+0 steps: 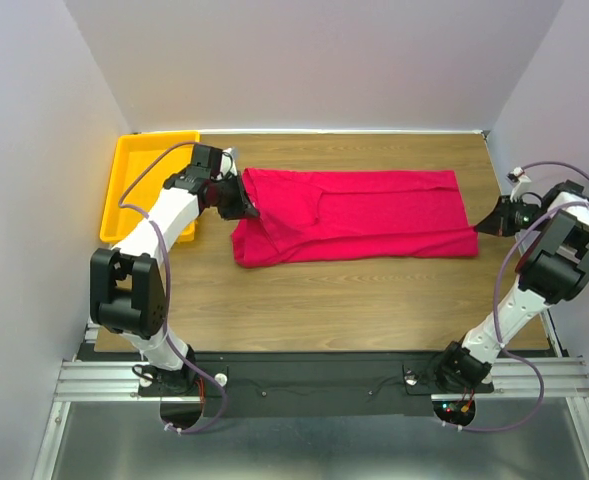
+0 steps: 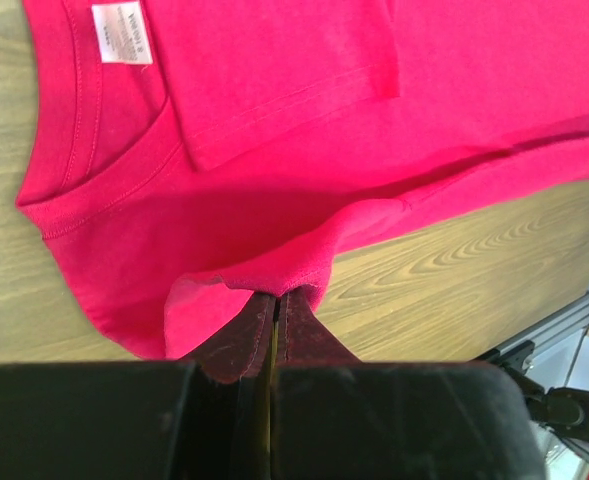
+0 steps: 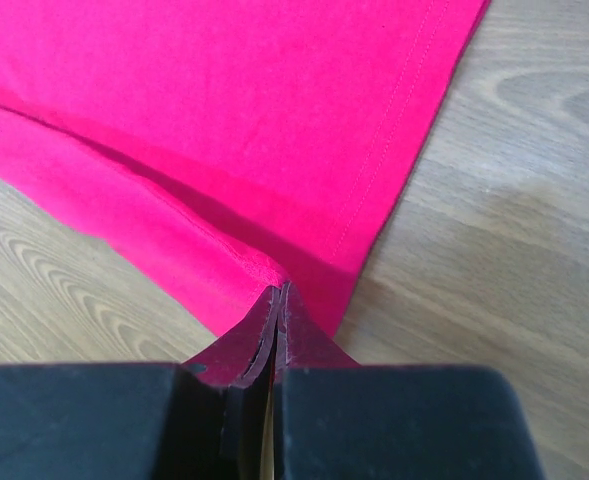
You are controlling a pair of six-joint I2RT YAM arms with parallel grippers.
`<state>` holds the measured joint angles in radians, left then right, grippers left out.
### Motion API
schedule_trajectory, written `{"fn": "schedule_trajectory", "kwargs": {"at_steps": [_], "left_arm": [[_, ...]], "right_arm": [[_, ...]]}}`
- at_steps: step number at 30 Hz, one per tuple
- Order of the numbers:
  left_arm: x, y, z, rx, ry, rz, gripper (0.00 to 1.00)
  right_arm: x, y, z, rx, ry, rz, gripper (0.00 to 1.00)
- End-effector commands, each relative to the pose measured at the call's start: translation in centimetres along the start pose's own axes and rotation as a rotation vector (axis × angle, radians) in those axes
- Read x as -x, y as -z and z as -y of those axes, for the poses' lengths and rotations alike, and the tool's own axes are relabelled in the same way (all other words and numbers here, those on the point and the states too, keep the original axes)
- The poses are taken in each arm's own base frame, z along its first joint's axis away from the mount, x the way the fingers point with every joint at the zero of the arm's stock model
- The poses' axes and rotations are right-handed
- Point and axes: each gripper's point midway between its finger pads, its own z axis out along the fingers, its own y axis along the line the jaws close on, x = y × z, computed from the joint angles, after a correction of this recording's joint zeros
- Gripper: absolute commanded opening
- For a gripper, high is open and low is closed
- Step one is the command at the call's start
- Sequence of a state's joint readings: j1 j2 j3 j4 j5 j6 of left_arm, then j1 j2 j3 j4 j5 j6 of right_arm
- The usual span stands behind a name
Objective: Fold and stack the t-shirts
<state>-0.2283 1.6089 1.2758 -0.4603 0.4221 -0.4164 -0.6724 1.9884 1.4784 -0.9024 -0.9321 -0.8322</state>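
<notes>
Shirt position, overhead view: the red t-shirt (image 1: 354, 215) lies lengthwise across the far half of the table (image 1: 354, 300), its far side folded in as a narrow strip and its near side now being folded over. Its collar end sits to the left, near the yellow tray (image 1: 124, 190), and its hem end to the right. The left gripper (image 1: 246, 208) sits on the collar end and the right gripper (image 1: 486, 225) on the near corner of the hem end. The cloth bunches at the near left corner.

Left wrist view: the jaws are closed on a thin ridge of cloth at the shoulder edge, which is raised slightly off the wood. The neck label (image 2: 121, 20) and a folded-in sleeve lie flat beyond.

Right wrist view: the jaws are closed on the hem corner, and at least two layers appear pinched.

Risk assessment: both grips hold only a narrow bite, so a quick or uneven pull could let an edge slip free. If one arm travels ahead of the other, the fold is likely to land skewed. On the left, the grip may have caught only the top layer; in that case the lower layer would drag and worsen the bunching. The tucked sleeve could also fall open once lifted.
</notes>
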Motion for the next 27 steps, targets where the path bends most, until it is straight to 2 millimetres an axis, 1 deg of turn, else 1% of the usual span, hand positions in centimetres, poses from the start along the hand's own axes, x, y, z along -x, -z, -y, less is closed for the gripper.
{"fn": "schedule_trajectory", "kwargs": {"at_steps": [1, 7, 13, 22, 27], "left_arm": [[1.6, 0.9, 1.6, -0.042, -0.086, 0.035, 0.0], [1.8, 0.6, 2.1, -0.071, -0.108, 0.024, 0.0], [3.0, 0.6, 2.6, -0.076, -0.135, 0.046, 0.0], [4.4, 0.7, 3.1, -0.078, -0.145, 0.078, 0.0], [4.8, 0.0, 3.0, -0.073, -0.141, 0.072, 0.0]], "right_arm": [[1.9, -0.4, 0.5, -0.008, 0.041, 0.037, 0.01], [2.4, -1.5, 0.8, -0.012, 0.035, 0.035, 0.01], [3.3, -1.5, 1.4, -0.04, 0.029, 0.046, 0.01], [3.6, -1.8, 2.1, -0.063, 0.017, 0.046, 0.01], [3.7, -2.5, 2.1, -0.064, 0.019, 0.039, 0.01]]}}
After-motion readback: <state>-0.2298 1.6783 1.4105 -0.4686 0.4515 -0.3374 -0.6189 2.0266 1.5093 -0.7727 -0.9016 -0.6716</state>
